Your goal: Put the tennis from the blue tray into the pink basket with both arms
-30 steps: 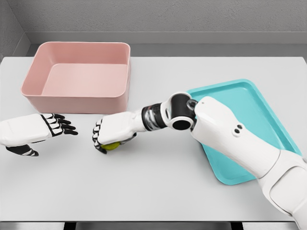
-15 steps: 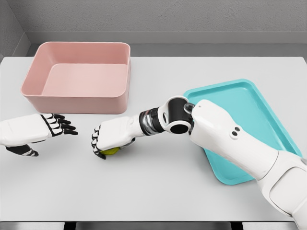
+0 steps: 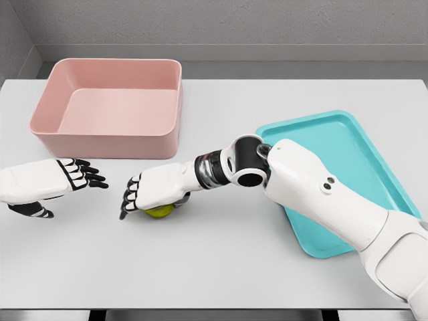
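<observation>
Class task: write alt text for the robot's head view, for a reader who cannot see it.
The right hand, fingers spread, rests over a tennis ball on the white table, facing the open left hand. A pink basket sits behind; a blue tray lies at right.

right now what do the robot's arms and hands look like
Both arms are glossy white shells. The right arm has a black round elbow joint and a ribbed silver-and-black wrist. Each robot hand, left and right, is white-backed with black segmented fingers.
</observation>
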Tool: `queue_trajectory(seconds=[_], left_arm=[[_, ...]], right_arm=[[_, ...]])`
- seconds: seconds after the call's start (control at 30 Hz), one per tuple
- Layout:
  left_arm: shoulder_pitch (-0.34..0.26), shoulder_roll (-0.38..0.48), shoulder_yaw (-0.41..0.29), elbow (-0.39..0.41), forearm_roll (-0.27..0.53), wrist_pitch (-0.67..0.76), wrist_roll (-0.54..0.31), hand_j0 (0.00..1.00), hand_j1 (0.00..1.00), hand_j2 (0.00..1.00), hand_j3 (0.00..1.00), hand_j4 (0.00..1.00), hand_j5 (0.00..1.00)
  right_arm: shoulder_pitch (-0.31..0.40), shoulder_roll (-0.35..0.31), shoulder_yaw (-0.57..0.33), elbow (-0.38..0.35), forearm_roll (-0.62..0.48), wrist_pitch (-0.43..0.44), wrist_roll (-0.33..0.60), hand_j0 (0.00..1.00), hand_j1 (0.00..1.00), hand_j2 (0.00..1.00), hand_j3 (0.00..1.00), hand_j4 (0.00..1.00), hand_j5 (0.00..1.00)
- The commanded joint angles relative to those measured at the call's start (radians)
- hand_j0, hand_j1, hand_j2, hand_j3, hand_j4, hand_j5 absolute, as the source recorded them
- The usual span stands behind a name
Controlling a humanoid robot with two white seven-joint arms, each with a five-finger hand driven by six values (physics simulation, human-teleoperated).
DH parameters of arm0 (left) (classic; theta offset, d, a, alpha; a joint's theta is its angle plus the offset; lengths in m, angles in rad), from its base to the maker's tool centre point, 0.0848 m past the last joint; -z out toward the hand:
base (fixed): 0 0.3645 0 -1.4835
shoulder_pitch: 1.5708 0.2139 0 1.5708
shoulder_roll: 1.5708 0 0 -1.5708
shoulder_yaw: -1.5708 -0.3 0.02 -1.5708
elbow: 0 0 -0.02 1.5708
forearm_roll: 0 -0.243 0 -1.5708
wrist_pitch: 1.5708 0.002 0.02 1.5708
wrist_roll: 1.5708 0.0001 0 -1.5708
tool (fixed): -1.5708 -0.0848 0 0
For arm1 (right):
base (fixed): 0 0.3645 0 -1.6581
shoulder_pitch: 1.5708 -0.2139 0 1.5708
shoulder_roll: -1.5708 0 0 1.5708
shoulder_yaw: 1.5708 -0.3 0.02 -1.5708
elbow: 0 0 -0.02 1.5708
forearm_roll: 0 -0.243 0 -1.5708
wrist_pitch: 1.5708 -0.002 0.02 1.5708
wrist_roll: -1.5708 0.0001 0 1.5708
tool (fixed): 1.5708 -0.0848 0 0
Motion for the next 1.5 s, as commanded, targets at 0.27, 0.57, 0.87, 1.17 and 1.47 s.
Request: queue_trajectory(seconds=[0.27, 0.57, 0.87, 1.17, 1.47], left_arm=[[0.000, 0.001, 0.001, 0.000, 0.006, 0.001, 0.000, 1.00, 1.00, 1.00, 1.00, 1.00, 1.00], [0.000, 0.001, 0.001, 0.002, 0.006, 0.001, 0.000, 1.00, 1.00, 1.00, 1.00, 1.00, 1.00], [-0.002, 0.000, 0.001, 0.002, 0.006, 0.001, 0.000, 1.00, 1.00, 1.00, 1.00, 1.00, 1.00], [-0.011, -0.080, 0.000, 0.002, -0.014, 0.001, -0.004, 1.00, 1.00, 1.00, 1.00, 1.00, 1.00], [-0.097, -0.226, -0.045, 0.002, -0.093, 0.001, -0.004, 1.00, 1.00, 1.00, 1.00, 1.00, 1.00]], right_arm=[[0.000, -0.032, -0.007, 0.007, 0.005, 0.003, 0.000, 0.99, 0.99, 0.99, 0.99, 0.99, 0.99], [-0.003, -0.055, -0.021, -0.079, -0.004, 0.003, 0.000, 0.99, 0.99, 0.99, 0.99, 0.99, 0.99], [-0.002, -0.269, -0.206, -0.226, -0.009, 0.003, 0.000, 0.99, 0.99, 0.99, 0.99, 0.99, 0.99], [0.201, -0.706, -0.631, -0.306, -0.328, 0.003, 0.000, 1.00, 1.00, 1.00, 1.00, 1.00, 1.00], [0.558, -0.710, -1.085, -0.300, -0.472, 0.003, 0.000, 1.00, 1.00, 1.00, 1.00, 1.00, 1.00]])
